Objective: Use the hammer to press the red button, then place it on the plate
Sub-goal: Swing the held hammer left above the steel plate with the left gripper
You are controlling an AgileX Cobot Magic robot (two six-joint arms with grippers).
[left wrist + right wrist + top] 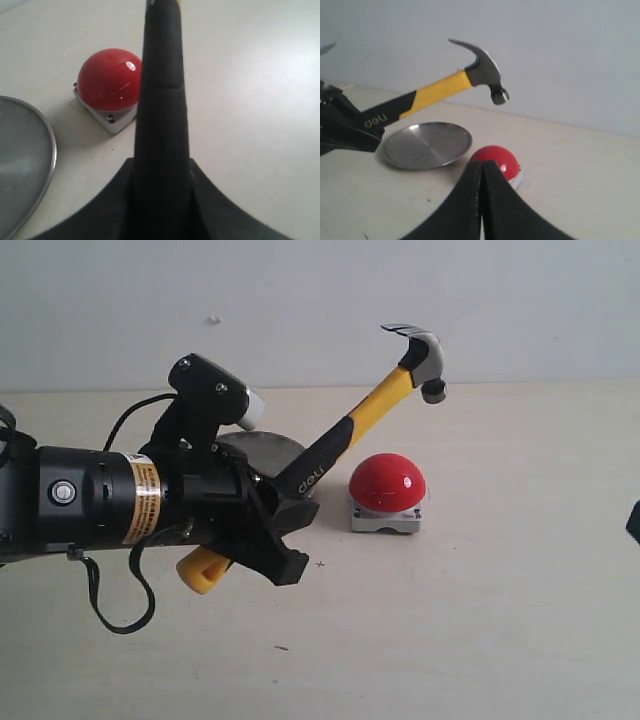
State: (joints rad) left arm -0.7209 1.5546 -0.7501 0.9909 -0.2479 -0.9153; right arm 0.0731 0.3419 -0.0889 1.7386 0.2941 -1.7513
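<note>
My left gripper (283,502) is shut on the black part of the hammer (375,405) handle, holding it tilted up to the right. Its dark steel head hangs in the air above and slightly right of the red button (387,483), well clear of the dome. The yellow end sticks out below the gripper. In the left wrist view the black hammer (162,115) handle runs up between the fingers, with the red button (109,80) beside it. The plate (262,454) lies behind the gripper, mostly hidden; the plate (426,145) shows fully in the right wrist view. My right gripper (482,172) is shut and empty.
A pale tabletop (480,620) spreads around the button, with a plain light wall behind it. A black cable loops under my left arm. A dark bit of my right arm shows at the right edge of the exterior view.
</note>
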